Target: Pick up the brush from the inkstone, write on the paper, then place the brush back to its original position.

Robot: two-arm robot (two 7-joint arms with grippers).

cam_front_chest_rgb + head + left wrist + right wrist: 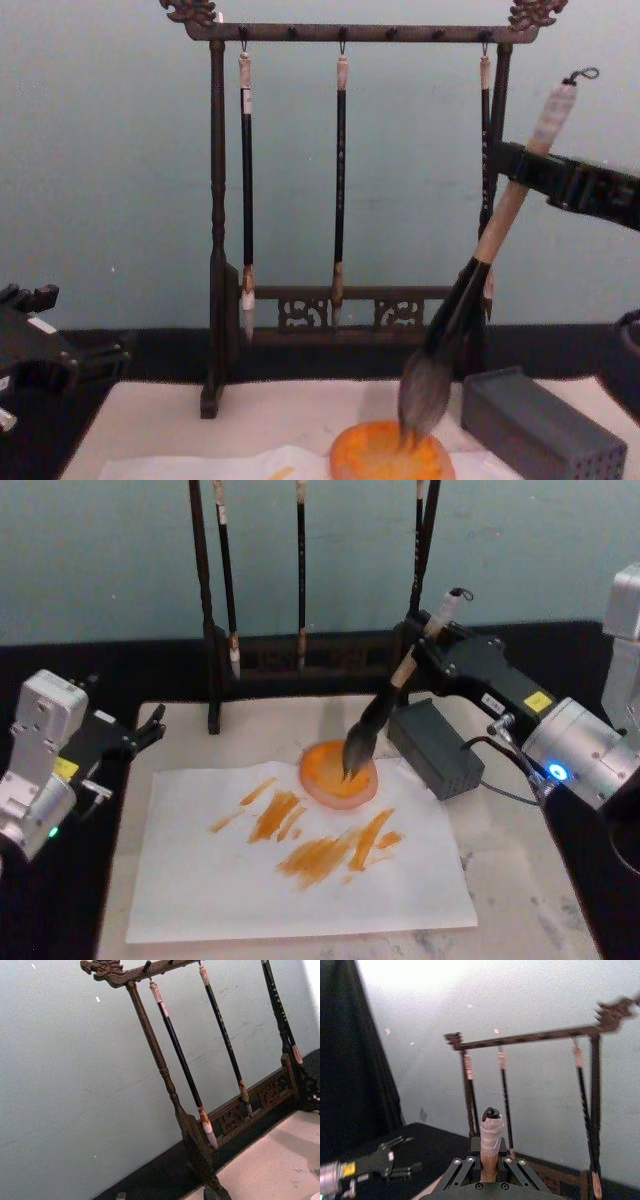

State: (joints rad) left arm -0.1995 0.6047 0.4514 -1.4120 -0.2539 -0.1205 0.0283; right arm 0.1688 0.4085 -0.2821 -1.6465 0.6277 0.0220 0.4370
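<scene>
The brush (400,680) leans tilted, its grey-brown bristle tip touching the round orange inkstone (338,773). My right gripper (422,645) is shut on the upper part of the tan handle, below the whitish end with the cord loop. The chest view shows the brush (490,240) slanting down to the inkstone (392,456), with the right gripper (520,170) on its handle. In the right wrist view the handle end (491,1135) sticks up between the fingers. The white paper (240,890) carries several orange strokes. My left gripper (150,725) rests open at the left edge of the mat, apart from everything.
A dark wooden rack (215,250) with thin hanging brushes (340,180) stands at the back of the table. A grey perforated block (435,745) sits just right of the inkstone. A cream mat (520,880) lies under the paper, and the black table edge surrounds it.
</scene>
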